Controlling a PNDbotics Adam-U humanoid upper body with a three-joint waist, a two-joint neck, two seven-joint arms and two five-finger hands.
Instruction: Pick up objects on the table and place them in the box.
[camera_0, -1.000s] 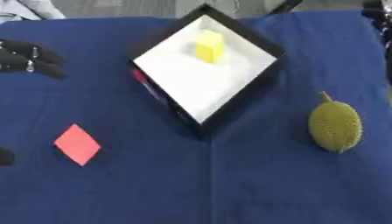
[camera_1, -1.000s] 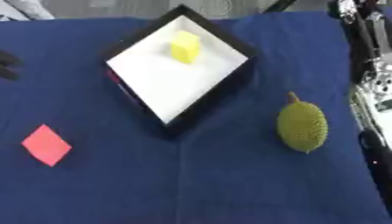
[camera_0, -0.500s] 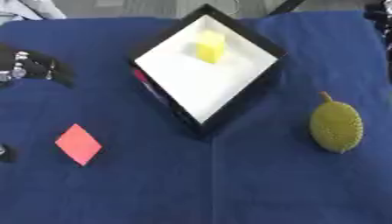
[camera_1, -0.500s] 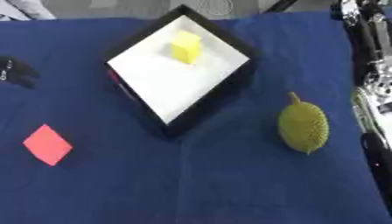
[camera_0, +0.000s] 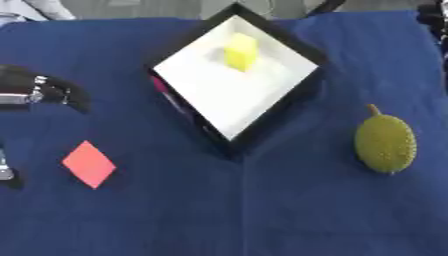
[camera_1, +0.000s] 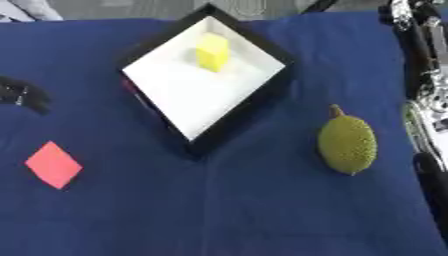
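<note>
Sitting turned like a diamond on the blue cloth (camera_0: 262, 210), the black-walled box (camera_0: 287, 102) has a white floor with a yellow block (camera_0: 241, 51) lying in its far corner, while a bumpy green durian-looking fruit (camera_1: 347, 144) lies well off to the box's right and a flat red diamond piece (camera_0: 88, 164) lies to its lower left. Left of the box, the left hand (camera_0: 48, 91) hangs above the cloth with its dark fingers curled and holding nothing. The right eye view best shows the right arm (camera_1: 426, 100) along the edge beyond the fruit, but can't tell what its hand is doing.
</note>
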